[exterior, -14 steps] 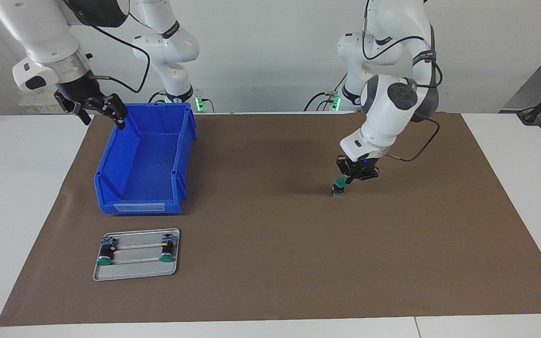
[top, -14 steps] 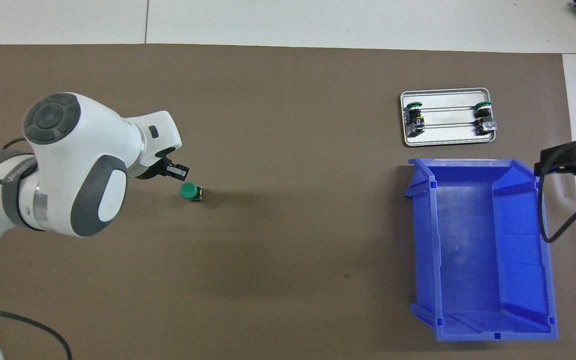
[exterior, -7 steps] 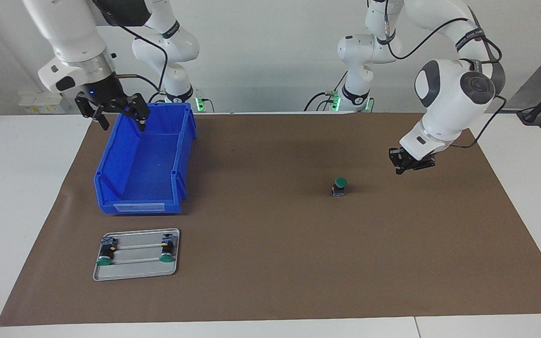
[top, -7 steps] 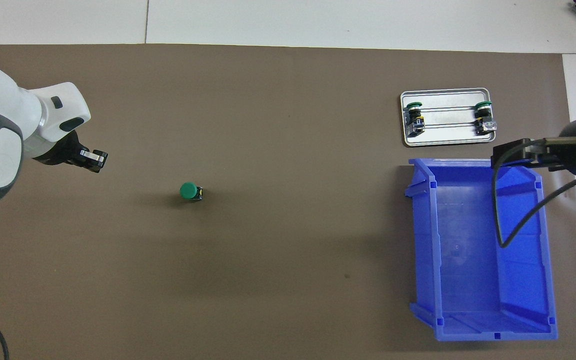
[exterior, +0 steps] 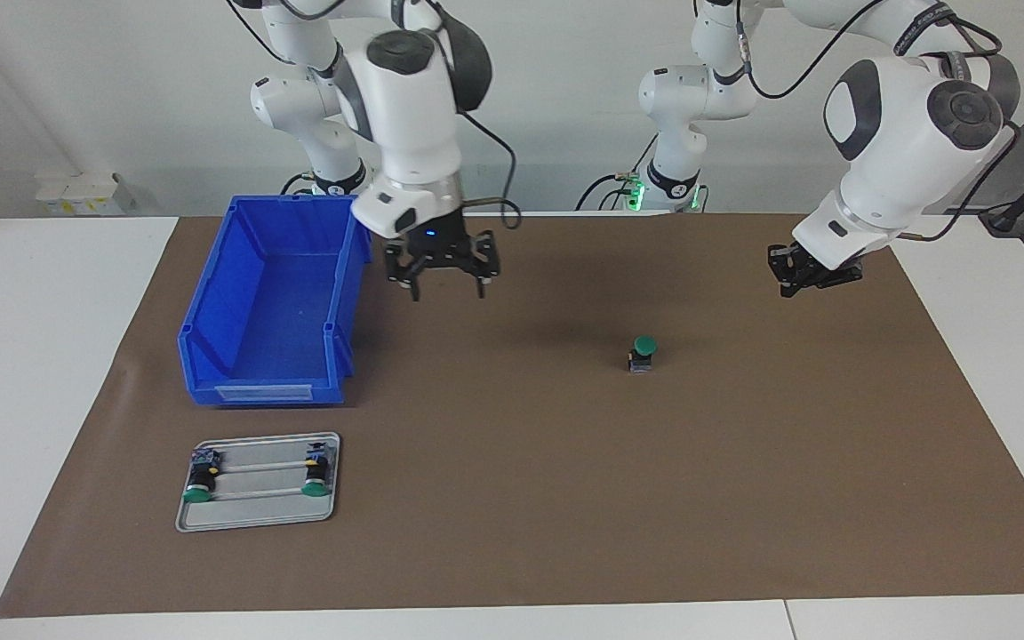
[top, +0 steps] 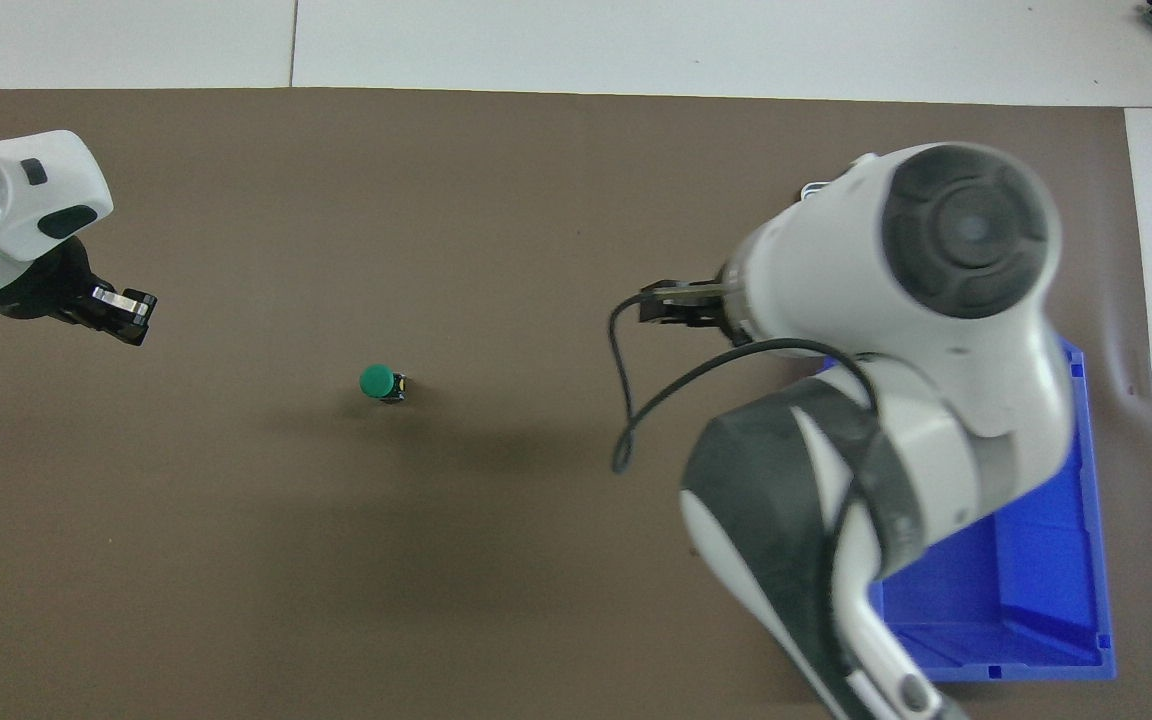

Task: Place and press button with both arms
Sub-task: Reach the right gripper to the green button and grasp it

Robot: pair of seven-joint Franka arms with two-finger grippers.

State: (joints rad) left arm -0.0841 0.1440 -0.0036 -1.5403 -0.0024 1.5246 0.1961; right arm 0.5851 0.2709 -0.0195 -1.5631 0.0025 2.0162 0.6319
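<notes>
So, button: the button point(exterior: 644, 353) stood upright on the brown mat point(exterior: 565, 498), green cap up and nothing touching it. In the facing view it sat at about 2 o'clock from the mat's middle, toward the left arm's end.
Why it stood so: cap up and free on bare mat, it looked placed and ready for a press from above. You could judge the placing done and the pressing not yet done.
Right gripper: the right gripper point(exterior: 444, 283) hung over the mat just beside the blue bin point(exterior: 210, 293), at about 10 o'clock from the button in that view, fingers spread and holding nothing.
Left gripper: the left gripper point(exterior: 810, 277) hung over the mat at about 2 o'clock from the button, well apart from it. You could tell it was pressed together.
Likely reason: the left arm looked clear of the button, which left room for the right arm to press.
Around: a metal tray point(exterior: 254, 524) lay at 6 o'clock from the bin with two more buttons point(exterior: 201, 480) on it.
In the way: only bare mat lay between the right gripper and the button. From overhead the right arm hid the tray from you.
</notes>
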